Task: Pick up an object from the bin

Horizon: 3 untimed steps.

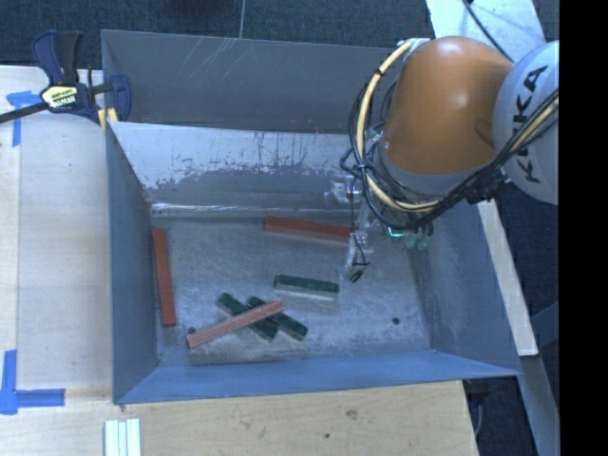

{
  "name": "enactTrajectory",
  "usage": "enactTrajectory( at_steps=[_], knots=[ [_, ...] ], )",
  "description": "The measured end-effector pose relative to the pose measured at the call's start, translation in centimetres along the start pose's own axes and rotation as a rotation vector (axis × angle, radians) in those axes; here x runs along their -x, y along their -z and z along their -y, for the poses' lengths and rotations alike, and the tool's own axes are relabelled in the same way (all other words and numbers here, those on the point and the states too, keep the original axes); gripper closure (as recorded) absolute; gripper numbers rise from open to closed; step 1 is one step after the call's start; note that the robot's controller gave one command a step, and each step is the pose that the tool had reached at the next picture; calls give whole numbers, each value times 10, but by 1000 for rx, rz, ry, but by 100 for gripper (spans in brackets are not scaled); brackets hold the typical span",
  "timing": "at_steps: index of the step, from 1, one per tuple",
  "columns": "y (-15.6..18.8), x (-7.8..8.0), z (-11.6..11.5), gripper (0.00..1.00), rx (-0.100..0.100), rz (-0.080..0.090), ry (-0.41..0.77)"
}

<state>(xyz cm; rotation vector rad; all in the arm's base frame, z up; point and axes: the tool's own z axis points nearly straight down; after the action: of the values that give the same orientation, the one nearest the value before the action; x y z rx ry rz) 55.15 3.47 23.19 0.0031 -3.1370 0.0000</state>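
My gripper (pixel 357 259) hangs below the orange dome at the right of the bin floor, its tip just above the floor. A reddish-brown stick (pixel 306 227) lies flat just to its left, its right end reaching the gripper. A dark green block with a pale edge (pixel 306 286) lies a little below and left of the tip. Nothing shows between the fingers.
Further left at the front, a reddish stick (pixel 235 323) lies slanted over several dark green blocks (pixel 264 317). Another reddish-brown stick (pixel 164 277) lies along the bin's left wall. The arm and its cables cover the bin's right rear.
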Motion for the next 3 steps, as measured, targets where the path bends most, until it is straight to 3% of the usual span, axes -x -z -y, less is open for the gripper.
enactTrajectory(
  at_steps=[1, 2, 3],
  knots=[
    [-136, 64, 9, 0, 0, 2, -77],
    [-131, 65, 9, 100, 1, 7, -78],
    [-131, 65, 9, 0, 1, 7, -79]
  ],
)
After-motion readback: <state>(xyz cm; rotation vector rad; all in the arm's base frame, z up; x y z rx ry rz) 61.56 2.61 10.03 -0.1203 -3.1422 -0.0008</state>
